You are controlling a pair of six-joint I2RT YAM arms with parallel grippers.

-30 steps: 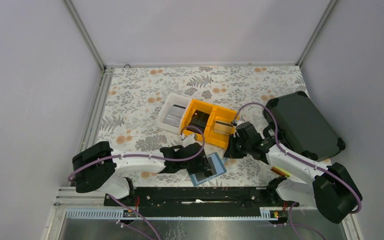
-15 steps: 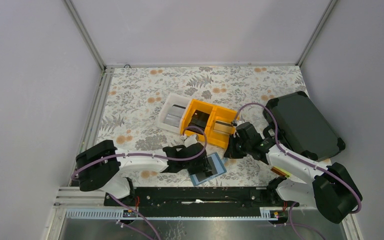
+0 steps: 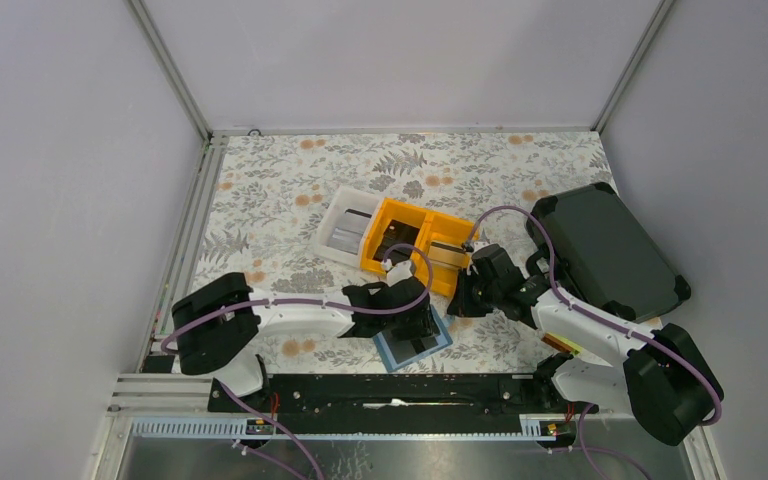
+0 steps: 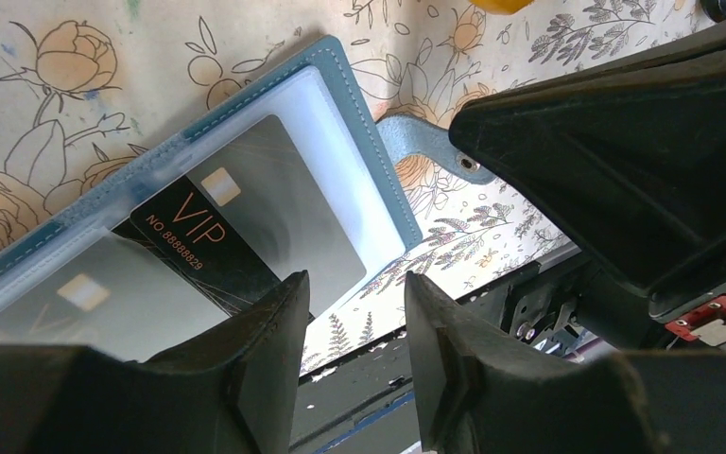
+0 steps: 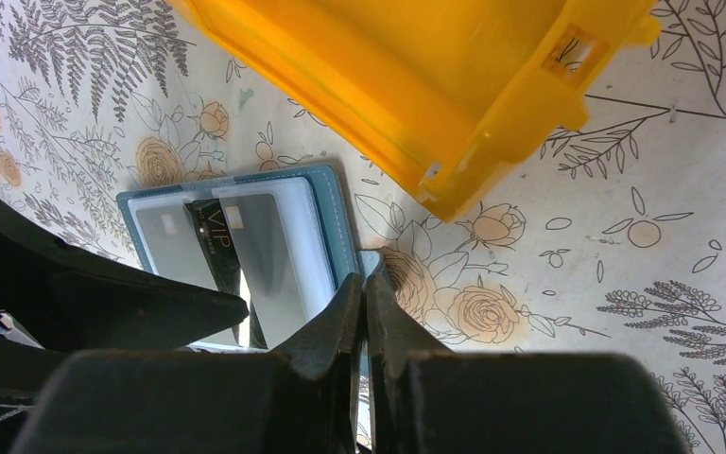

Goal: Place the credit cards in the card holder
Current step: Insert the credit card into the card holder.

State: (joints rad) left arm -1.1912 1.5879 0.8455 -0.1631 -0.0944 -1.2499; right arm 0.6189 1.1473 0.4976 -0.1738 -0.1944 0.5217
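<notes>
The teal card holder [image 3: 415,345] lies open on the flowered table near the front edge. In the left wrist view its clear pockets [image 4: 326,123] hold a grey credit card [image 4: 284,199], and a black credit card marked VIP [image 4: 198,248] lies slanted across the middle fold. My left gripper [image 4: 354,284] hangs open just above the holder's near edge with nothing between its fingers. My right gripper [image 5: 364,282] is shut, and its tips rest on the holder's small side tab [image 4: 416,142]. From above, the left gripper is over the holder and the right one is at its right edge.
Two joined orange bins [image 3: 415,245] and a white bin [image 3: 345,230] with cards inside stand just behind the holder; the orange bin [image 5: 435,76] is close over the right gripper. A large black case [image 3: 605,250] lies at the right. A black rail [image 3: 390,390] runs along the front.
My left arm has moved slightly right, its gripper staying above the holder. The right gripper and the holder have stayed put.
</notes>
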